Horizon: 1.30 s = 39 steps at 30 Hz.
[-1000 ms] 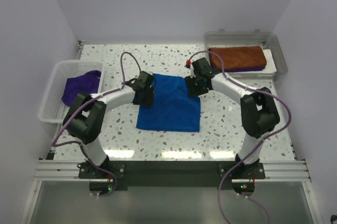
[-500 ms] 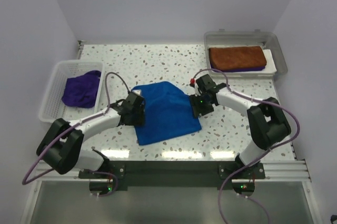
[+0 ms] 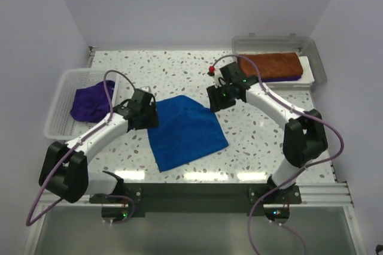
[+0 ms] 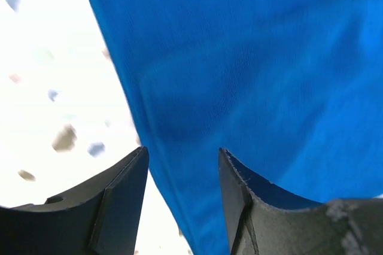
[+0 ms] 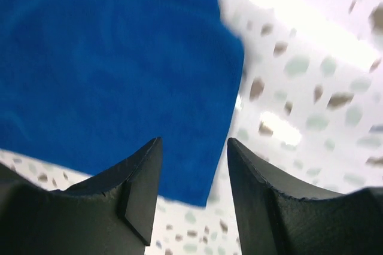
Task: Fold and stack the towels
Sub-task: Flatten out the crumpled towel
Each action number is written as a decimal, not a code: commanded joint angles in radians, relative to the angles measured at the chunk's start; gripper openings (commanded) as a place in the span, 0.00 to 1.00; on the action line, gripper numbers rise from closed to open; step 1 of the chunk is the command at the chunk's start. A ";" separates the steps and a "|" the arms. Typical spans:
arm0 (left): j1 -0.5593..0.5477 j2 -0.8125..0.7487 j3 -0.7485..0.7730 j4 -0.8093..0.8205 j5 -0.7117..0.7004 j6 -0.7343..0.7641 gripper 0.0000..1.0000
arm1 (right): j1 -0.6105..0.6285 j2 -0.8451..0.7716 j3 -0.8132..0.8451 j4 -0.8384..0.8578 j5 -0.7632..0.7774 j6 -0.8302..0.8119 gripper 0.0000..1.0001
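purple towel (image 3: pixel 93 100) — overhead view only

On the bench (image 3: pixel 179 66), one towel (image 3: pixel 187 132) lies spread in the middle, towards the front. A basket (image 3: pixel 58 111) sits at the left edge with a second towel (image 3: pixel 93 100) in it. A tray (image 3: pixel 318 69) sits at the back right, holding three stacked towels (image 3: pixel 269 64). The left gripper (image 3: pixel 148 116) is at the spread towel's left edge, the right gripper (image 3: pixel 213 100) at its back right corner.

Left end effector (image 4: pixel 182 153), right end effector (image 5: pixel 194 142): seemingly parted.
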 commanded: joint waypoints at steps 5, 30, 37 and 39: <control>0.063 0.148 0.103 0.082 0.017 0.163 0.54 | -0.074 0.273 0.238 0.108 -0.144 -0.054 0.54; 0.062 0.169 0.026 0.119 0.048 0.177 0.54 | -0.080 0.386 0.247 0.172 -0.451 -0.061 0.39; 0.062 0.152 0.015 0.123 0.053 0.175 0.54 | -0.039 0.306 0.214 0.083 -0.510 -0.156 0.40; 0.063 0.152 0.014 0.127 0.059 0.175 0.54 | -0.037 0.293 0.192 0.085 -0.478 -0.166 0.40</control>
